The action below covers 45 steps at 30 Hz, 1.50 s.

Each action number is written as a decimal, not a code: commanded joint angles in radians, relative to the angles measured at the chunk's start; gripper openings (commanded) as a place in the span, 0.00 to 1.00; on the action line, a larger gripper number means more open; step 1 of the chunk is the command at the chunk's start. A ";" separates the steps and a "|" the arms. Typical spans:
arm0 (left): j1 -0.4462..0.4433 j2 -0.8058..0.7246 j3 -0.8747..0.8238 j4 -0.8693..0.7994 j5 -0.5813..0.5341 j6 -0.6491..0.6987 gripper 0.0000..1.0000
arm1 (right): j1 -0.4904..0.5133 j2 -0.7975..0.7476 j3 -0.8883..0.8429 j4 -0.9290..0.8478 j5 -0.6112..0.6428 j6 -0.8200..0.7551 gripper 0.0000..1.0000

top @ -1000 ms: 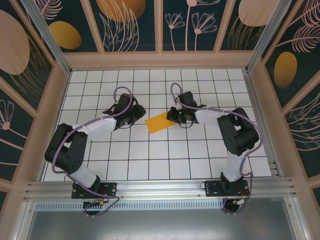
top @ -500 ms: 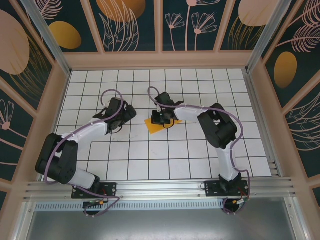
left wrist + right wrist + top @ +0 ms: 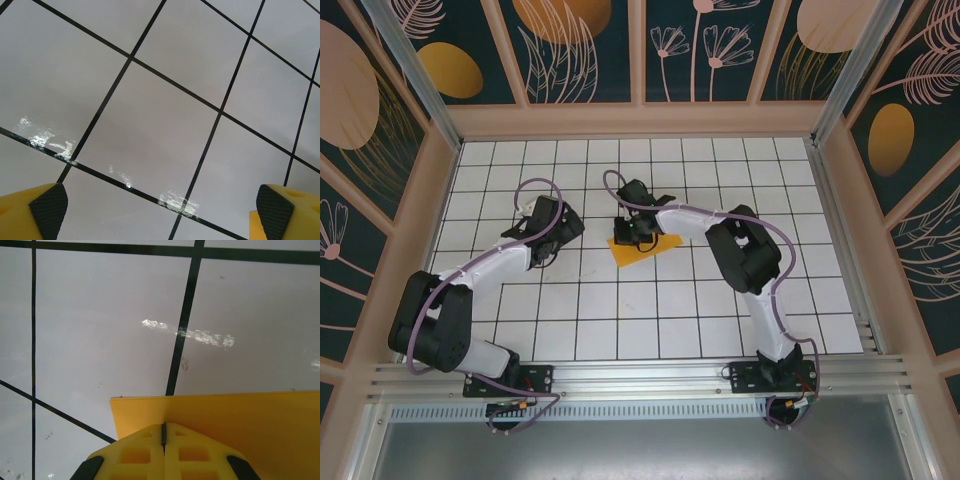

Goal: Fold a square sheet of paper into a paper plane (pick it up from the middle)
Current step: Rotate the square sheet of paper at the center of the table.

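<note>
Top view: the left hand (image 3: 542, 226) hangs over bare tiles of the white gridded desk (image 3: 620, 320), well apart from the folded orange-yellow paper (image 3: 652, 250). The paper lies flat near the desk's middle, a little toward the far side. The right hand (image 3: 634, 232) sits at the paper's far-left edge. Left wrist view: the left hand (image 3: 160, 205) is spread wide, its dark pads (image 3: 47, 206) at the lower corners of the frame, with nothing between them but tiles. Right wrist view: the right hand (image 3: 162, 432) has its fingers pressed together along a closed seam, pinching nothing. The paper extends under and beyond the tips, one corner beside a black grid line.
</note>
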 commanded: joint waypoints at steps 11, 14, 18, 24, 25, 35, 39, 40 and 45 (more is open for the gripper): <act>0.006 0.030 0.014 0.008 0.039 0.007 0.99 | 0.047 -0.157 -0.259 -0.130 -0.079 -0.251 0.00; 0.006 0.039 0.019 0.020 0.053 0.006 0.98 | 0.027 -0.249 -0.296 -0.138 0.002 -0.208 0.04; 0.006 0.053 0.037 0.037 0.109 0.011 0.99 | -0.019 -0.323 -0.297 -0.139 0.114 -0.040 0.24; 0.006 0.061 0.027 0.101 0.192 0.020 0.98 | -0.108 -0.316 -0.313 -0.119 0.209 0.131 0.32; 0.007 0.064 0.028 0.103 0.200 0.023 0.99 | -0.126 -0.307 -0.311 -0.102 0.195 0.142 0.33; 0.007 0.059 0.021 0.150 0.278 0.053 0.98 | -0.163 -0.166 -0.186 -0.112 0.162 0.156 0.42; 0.006 0.060 0.013 0.177 0.324 0.055 0.98 | -0.165 -0.125 -0.174 -0.113 0.158 0.156 0.42; 0.007 0.058 0.009 0.185 0.334 0.055 0.99 | -0.164 -0.116 -0.169 -0.103 0.146 0.147 0.42; 0.007 0.044 -0.011 0.222 0.382 0.048 0.99 | -0.173 -0.047 -0.124 -0.037 0.058 0.066 0.39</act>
